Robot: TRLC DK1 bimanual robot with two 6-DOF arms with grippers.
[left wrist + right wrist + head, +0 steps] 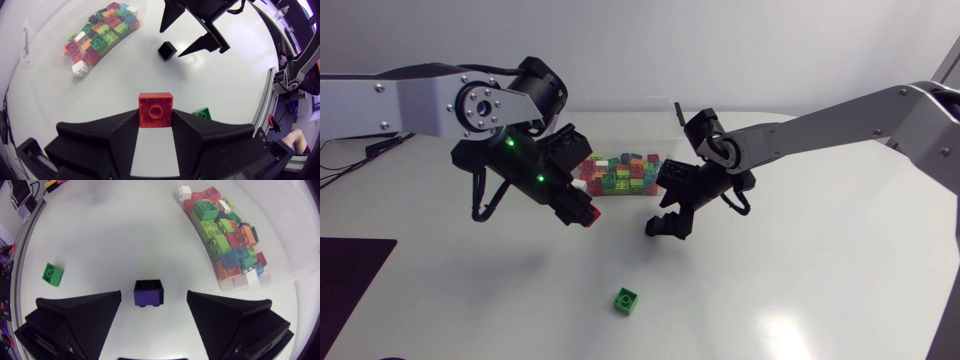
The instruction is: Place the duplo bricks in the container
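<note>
My left gripper (584,213) is shut on a red duplo brick (155,110), held above the table just in front of the clear container (630,135). Heaped inside the container are several coloured bricks (620,175). My right gripper (670,224) hangs open beside the container's front right end. A dark, near-black brick (148,293) stands on the table between its fingers, touching neither. The same brick (167,50) appears under the right gripper (192,36) in the left wrist view. A green brick (628,300) lies alone nearer the front edge.
The white table top (800,280) stretches around the green brick. A dark mat (350,280) covers the front left corner. The container's clear wall (280,230) rises beside the right gripper.
</note>
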